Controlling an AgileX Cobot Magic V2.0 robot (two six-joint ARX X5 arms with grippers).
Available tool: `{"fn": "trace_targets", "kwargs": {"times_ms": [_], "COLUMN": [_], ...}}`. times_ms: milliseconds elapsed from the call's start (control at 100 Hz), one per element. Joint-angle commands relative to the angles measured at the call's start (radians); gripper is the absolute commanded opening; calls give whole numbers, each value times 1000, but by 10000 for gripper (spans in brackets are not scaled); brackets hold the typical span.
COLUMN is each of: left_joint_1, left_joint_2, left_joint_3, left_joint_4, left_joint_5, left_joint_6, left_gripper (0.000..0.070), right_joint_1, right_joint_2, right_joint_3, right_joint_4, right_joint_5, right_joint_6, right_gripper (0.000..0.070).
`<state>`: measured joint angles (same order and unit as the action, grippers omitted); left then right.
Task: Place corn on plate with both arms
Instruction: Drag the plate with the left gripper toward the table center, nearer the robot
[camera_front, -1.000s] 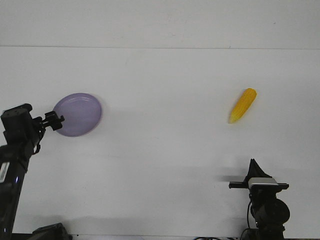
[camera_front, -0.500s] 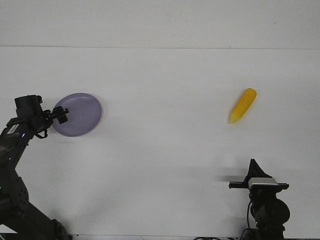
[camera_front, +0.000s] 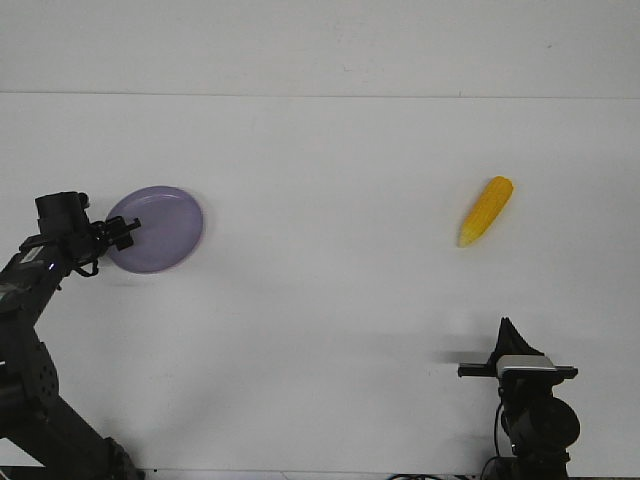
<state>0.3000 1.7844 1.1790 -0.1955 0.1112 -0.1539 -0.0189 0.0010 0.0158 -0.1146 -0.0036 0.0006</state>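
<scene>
Two arms: left gripper overlaps the plate rim, right gripper well apart from it; neither grip readable; corn far right of the plate.

Left end effector reaches forward; right end effector sits low.

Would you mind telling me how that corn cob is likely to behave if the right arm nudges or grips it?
The corn looks round and tapered, so a sideways nudge would probably roll it in a curve toward its pale tip. It lies flat on the bare table with nothing beside it to stop it. Its smooth, glossy look suggests it may be stiff and could slip from narrow jaws.
</scene>
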Motion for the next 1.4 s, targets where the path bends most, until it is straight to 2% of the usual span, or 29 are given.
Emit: {"fn": "trace_targets", "kwargs": {"times_ms": [0, 50, 90, 310, 580, 760, 900, 1150, 1300, 1390], "left_joint_1": [2, 1, 0, 1, -4, -56, -172, -517, -686, -746], "left_joint_2": [19, 19, 19, 10, -148, -339, -487, -600, -568, -517], "left_joint_3": [19, 19, 19, 20, 20, 13, -53, -258, -369, -386], "left_joint_4": [4, 2, -4, -15, -83, -164, -193, -145, 1, 23], "left_joint_5": [6, 6, 6, 12, 212, 282, 317, 313, 225, 182], "left_joint_6": [7, 7, 7, 15, 10, -16, -34, -98, -161, -171], "left_gripper": [129, 43, 1, 4, 4, 4, 4, 4, 4, 4], "right_joint_1": [0, 0, 0, 0, 0, 0, 0, 0, 0, 0], "right_joint_2": [0, 0, 0, 0, 0, 0, 0, 0, 0, 0], "right_joint_3": [-3, -3, -3, -3, -3, -3, -3, -3, -3, -3], "right_joint_4": [10, 10, 10, 10, 10, 10, 10, 10, 10, 10], "right_joint_5": [3, 3, 3, 3, 3, 3, 3, 3, 3, 3], "right_joint_6": [10, 10, 10, 10, 10, 10, 10, 10, 10, 10], "right_gripper": [13, 13, 13, 13, 13, 13, 13, 13, 13, 13]}}
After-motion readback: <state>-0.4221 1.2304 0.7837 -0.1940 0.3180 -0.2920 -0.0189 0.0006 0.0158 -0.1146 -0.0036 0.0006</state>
